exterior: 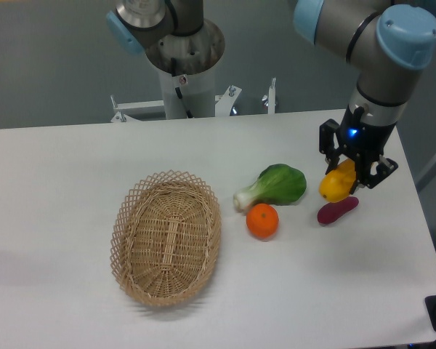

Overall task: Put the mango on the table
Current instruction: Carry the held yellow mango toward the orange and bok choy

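The yellow mango (337, 182) hangs tilted at the right side of the white table (58, 189), held high above its surface. My gripper (346, 169) is shut on the mango's upper end, black fingers on either side of it. Just below and right of the fruit lies a small purple sweet potato (337, 210).
A round orange (262, 221) and a green leafy vegetable (275, 185) lie left of the mango. The oval wicker basket (167, 237) stands at the table's middle-left. The arm's base column (183, 65) rises behind the far edge. The table's right edge is close to the gripper.
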Action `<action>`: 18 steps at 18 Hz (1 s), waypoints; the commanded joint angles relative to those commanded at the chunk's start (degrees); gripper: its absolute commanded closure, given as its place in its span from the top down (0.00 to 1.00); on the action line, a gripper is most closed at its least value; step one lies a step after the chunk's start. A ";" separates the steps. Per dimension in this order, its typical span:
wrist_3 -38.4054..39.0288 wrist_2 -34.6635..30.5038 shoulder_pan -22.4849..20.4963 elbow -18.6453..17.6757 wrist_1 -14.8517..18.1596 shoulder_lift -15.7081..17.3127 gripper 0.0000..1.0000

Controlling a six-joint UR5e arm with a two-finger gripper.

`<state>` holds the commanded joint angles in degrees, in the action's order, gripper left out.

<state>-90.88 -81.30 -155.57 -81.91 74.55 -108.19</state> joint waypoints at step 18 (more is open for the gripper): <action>14.21 -1.06 3.43 -15.56 -23.22 -4.22 0.38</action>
<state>-76.67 -82.35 -152.14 -97.47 51.33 -112.41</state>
